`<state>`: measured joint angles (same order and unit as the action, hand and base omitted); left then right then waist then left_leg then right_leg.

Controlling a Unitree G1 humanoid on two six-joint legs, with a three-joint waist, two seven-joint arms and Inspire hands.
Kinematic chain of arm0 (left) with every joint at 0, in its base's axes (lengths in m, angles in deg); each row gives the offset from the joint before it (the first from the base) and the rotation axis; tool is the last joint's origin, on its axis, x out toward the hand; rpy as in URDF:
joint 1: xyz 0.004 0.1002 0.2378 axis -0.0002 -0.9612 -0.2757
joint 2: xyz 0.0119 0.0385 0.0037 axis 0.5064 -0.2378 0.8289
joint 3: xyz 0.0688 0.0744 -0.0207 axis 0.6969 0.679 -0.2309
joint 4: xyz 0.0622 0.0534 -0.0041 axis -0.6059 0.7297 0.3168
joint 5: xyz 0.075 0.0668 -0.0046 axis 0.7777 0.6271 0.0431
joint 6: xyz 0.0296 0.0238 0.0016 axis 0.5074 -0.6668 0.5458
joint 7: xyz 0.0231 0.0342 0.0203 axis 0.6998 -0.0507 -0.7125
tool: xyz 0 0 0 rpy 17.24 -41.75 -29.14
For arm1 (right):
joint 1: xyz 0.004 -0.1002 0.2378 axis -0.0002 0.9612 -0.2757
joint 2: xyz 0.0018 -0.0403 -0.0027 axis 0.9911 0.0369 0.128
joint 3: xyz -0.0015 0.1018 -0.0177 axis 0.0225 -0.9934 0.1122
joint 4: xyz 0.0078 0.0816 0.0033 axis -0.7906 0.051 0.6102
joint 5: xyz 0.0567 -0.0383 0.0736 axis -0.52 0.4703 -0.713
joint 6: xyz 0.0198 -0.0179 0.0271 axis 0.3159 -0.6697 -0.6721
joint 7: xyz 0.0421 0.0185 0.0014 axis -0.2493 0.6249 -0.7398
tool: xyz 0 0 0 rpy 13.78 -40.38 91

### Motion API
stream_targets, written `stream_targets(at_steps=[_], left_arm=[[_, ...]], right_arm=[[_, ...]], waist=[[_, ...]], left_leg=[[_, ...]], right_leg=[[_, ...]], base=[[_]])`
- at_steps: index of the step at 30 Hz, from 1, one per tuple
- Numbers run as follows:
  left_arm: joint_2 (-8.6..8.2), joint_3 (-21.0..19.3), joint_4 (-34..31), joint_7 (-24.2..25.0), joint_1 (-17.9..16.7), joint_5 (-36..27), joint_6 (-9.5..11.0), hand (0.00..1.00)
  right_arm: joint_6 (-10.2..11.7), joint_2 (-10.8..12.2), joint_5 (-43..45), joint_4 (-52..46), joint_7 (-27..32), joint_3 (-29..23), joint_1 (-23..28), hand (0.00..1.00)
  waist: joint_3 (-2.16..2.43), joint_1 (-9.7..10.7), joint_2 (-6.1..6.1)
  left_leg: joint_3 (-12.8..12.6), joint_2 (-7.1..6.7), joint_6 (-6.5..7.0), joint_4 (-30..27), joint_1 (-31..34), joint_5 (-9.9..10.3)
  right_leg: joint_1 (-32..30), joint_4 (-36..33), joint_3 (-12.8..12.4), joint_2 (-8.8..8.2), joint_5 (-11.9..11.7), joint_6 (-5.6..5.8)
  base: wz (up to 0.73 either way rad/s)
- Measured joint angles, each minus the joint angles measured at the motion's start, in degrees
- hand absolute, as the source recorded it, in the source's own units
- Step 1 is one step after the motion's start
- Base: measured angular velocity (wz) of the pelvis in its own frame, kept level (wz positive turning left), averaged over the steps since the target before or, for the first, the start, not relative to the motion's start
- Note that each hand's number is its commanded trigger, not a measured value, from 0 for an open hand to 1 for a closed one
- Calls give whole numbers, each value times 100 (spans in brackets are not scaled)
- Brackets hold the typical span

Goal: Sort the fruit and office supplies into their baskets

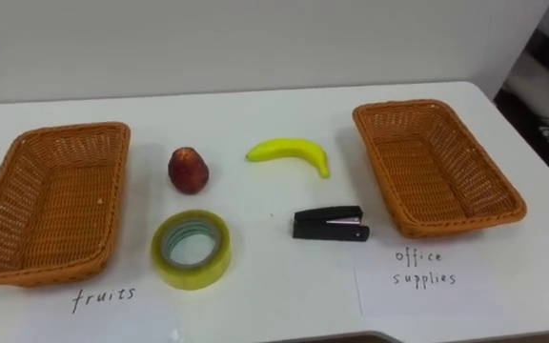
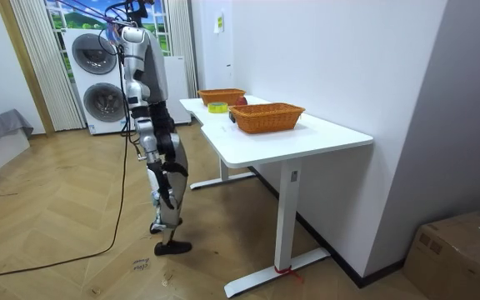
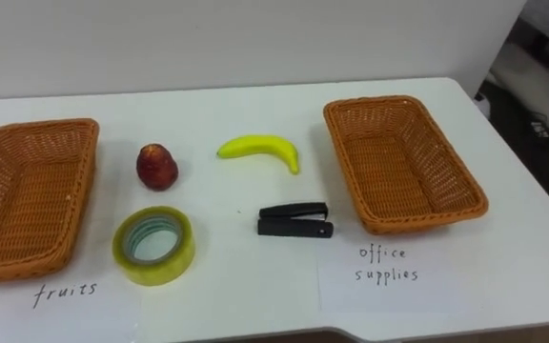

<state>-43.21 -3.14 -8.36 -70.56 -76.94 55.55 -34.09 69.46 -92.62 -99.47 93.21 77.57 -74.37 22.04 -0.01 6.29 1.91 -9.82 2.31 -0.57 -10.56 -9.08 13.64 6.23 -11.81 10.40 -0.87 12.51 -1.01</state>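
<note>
Beside the desk [image 2: 307,137], low at the robot's side, the right hand [image 2: 143,153] hangs idle; its fingers are wide apart. Nothing is sorted yet, probably the start layout. The stapler [image 1: 330,224] is the landmark: the banana [image 1: 292,152] lies behind it, the red fruit [image 1: 188,170] behind-left, and the tape roll [image 1: 192,250] left. All lie loose, spaced for easy picking. The empty fruit basket [image 1: 112,191] sits far left of it and the empty office basket [image 1: 379,162] just right, both labelled in front.

White tabletop [image 1: 255,114] carrying left orange wicker basket [image 1: 117,191] and right orange wicker basket [image 1: 437,167]. Between them: dark red round fruit [image 1: 188,170] sitting beside curved yellow banana [image 1: 294,152]; yellow tape roll [image 1: 191,276] lying nearer camera, black stapler [image 1: 330,224] lying beside it.
</note>
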Motion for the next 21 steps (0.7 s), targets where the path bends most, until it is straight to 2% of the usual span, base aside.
stream_targets(at_steps=[3,7,10,12,17,21], left_arm=[[0,-9,-77,-2,-41,0,67,0],[-43,-11,-372,-160,-246,0,75,0],[-41,-11,-481,-284,-262,-3,85,0],[-41,-10,-599,-331,-261,-2,173,0],[-35,-5,-857,-329,-351,-2,291,0],[-50,10,-880,-313,-357,8,328,0]], right_arm=[[45,-12,-100,-268,300,-139,-26,0],[91,-21,-26,-927,1112,-287,28,0],[275,-22,-27,-1564,1750,-322,47,0],[448,-26,7,-2034,2159,-357,34,0],[696,-34,91,-2952,2786,-369,39,0],[699,-33,594,-3704,3225,-349,83,0]], waist=[[17,3,31],[23,10,61],[19,19,62],[23,77,84],[17,123,73],[25,87,72]], left_leg=[[-38,0,-1,42,32,1],[-135,-11,-2,82,44,-1],[-189,-14,-2,81,84,-1],[-187,-16,-2,82,134,-2],[-189,-15,-3,81,131,-2],[-212,-22,-2,80,163,-3]], right_leg=[[-48,-30,-1,-5,3,-5],[-142,-91,-53,-16,32,-5],[-202,-91,-99,-13,36,2],[-248,-91,-105,-10,37,2],[-245,-83,-107,-6,38,3],[-330,-111,-119,6,42,6]], base=[[-4],[-12],[-9],[0],[0],[-3]])
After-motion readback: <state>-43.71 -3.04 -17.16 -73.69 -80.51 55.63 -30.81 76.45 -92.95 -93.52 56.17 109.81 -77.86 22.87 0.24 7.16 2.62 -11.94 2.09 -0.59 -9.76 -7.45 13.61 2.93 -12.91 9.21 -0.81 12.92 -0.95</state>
